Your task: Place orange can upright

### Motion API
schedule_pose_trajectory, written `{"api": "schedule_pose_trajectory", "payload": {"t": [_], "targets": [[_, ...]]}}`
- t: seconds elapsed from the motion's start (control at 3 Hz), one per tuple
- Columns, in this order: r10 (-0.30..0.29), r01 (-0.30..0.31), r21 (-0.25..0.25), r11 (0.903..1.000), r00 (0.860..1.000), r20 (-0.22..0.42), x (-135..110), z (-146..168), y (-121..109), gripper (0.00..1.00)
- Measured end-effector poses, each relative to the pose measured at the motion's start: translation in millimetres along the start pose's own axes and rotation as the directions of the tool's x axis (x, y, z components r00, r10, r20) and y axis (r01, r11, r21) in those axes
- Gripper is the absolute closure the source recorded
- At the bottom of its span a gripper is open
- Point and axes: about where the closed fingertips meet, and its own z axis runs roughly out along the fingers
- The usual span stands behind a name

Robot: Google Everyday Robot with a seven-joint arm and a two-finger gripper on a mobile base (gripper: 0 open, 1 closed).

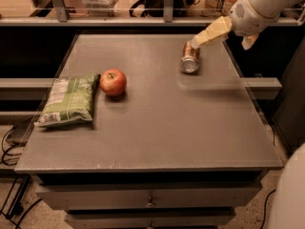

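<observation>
The orange can (pixel 189 58) lies on its side on the far right part of the grey table (pixel 157 123), one silver end facing the front. My gripper (pixel 220 44) hangs at the upper right, just beyond and right of the can, and is open. One pale yellow finger (pixel 212 32) reaches down-left, with its tip at the can's far end. I cannot tell whether it touches the can. The other finger (pixel 248 41) shows only as a short stub further right. The can is not held.
A red apple (pixel 113 82) sits left of centre, with a green snack bag (pixel 66 100) lying flat to its left. A shelf rail with clutter runs behind the table. Dark side ledges flank the table left and right.
</observation>
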Motion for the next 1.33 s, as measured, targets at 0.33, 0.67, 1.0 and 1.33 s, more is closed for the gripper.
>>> {"api": "schedule_pose_trajectory", "payload": {"t": [0.33, 0.67, 1.0, 1.33], "targets": [[0.076, -0.076, -0.058, 0.9954, 0.997, 0.000, -14.3, 24.8, 13.5, 0.00], [0.097, -0.094, -0.074, 0.9928, 0.995, 0.032, -35.0, 44.6, 28.0, 0.00], [0.074, -0.071, -0.054, 0.9960, 0.995, 0.069, -56.4, 67.5, 37.0, 0.00], [0.034, -0.033, -0.011, 0.9994, 0.996, 0.079, -68.7, 91.0, 35.6, 0.00]]}}
